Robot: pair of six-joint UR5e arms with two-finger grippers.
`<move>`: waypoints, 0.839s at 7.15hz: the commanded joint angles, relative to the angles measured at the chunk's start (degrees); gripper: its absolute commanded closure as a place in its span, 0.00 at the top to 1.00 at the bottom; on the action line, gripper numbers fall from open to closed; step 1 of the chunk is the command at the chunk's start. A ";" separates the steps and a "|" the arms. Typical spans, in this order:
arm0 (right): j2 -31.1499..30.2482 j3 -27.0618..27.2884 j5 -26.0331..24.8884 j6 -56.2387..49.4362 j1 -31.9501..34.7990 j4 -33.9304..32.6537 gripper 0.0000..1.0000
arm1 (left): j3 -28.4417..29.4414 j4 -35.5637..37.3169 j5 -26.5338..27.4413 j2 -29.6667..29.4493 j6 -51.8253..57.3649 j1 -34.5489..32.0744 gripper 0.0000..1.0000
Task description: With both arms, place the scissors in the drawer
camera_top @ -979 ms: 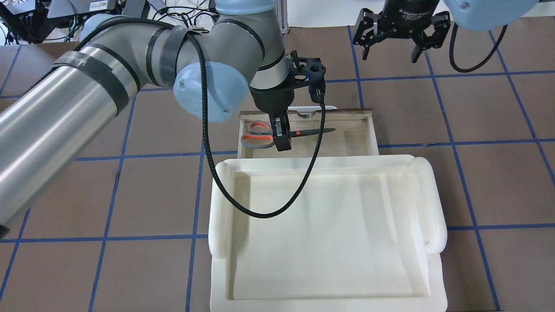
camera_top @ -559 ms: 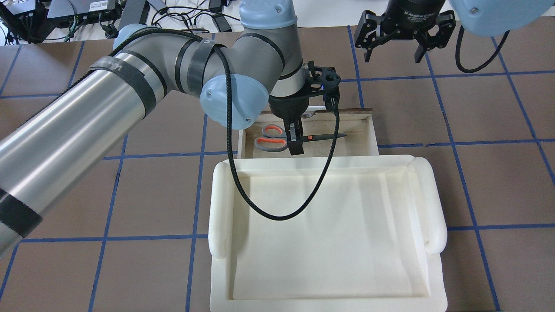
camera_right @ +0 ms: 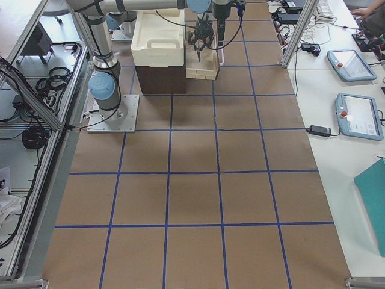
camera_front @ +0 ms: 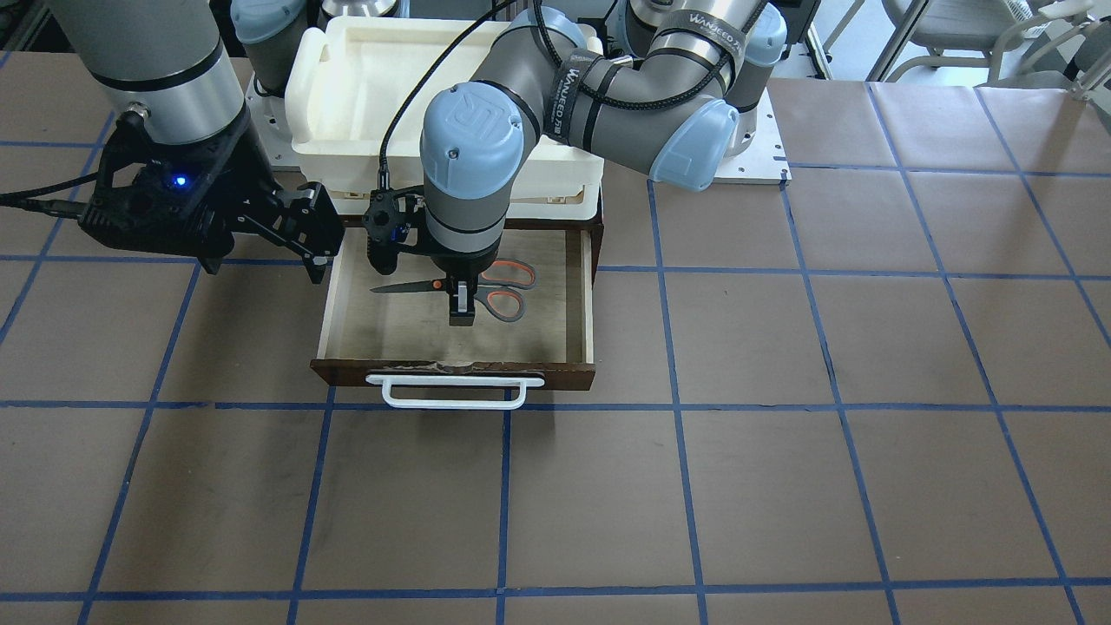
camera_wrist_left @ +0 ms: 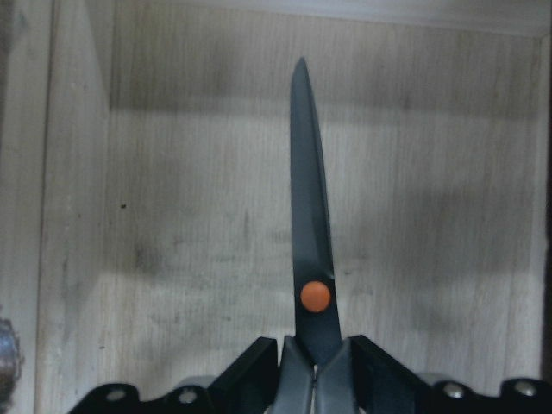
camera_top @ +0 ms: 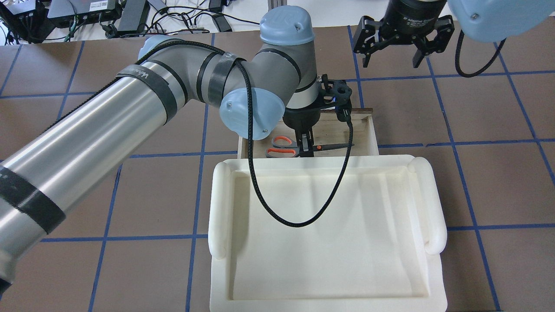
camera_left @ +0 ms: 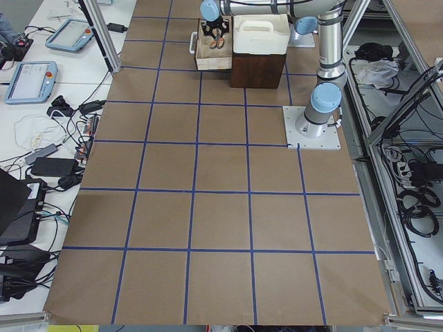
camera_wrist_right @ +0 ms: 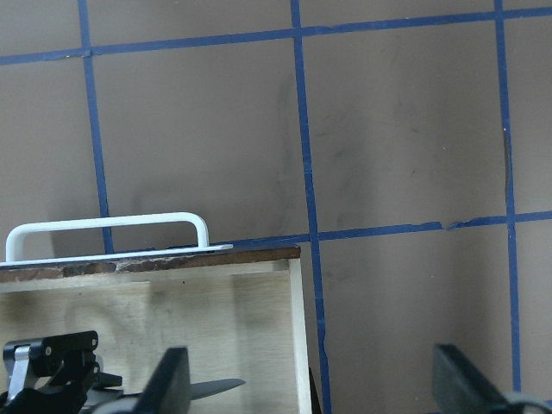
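Holds the scissors [camera_wrist_left: 310, 216] low inside the open drawer [camera_front: 564, 375], the left arm [camera_front: 469, 148] jaws clenched just behind the orange pivot, blades level for a flat set-down. Hangs the right arm [camera_front: 156, 78] beside the drawer, jaws spread and empty, likely waiting to push it shut.

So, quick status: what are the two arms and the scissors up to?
Left gripper shut on the scissors, low inside the open drawer. Right gripper open, holding nothing, raised off to the drawer's side. Nothing seen in the way.
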 commanded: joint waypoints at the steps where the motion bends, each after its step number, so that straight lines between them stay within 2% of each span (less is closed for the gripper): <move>1: 0.08 0.09 0.34 -0.07 -0.07 0.03 1.00 | -0.14 0.00 -0.10 -0.07 -0.27 -0.14 0.30; 2: 0.00 0.09 0.43 -0.07 0.01 -0.05 1.00 | -0.23 -0.26 -0.10 0.02 -0.36 -0.14 0.99; 6: -0.18 0.27 0.34 -0.07 0.01 0.12 1.00 | -0.23 -0.61 -0.10 0.10 -0.54 -0.14 1.00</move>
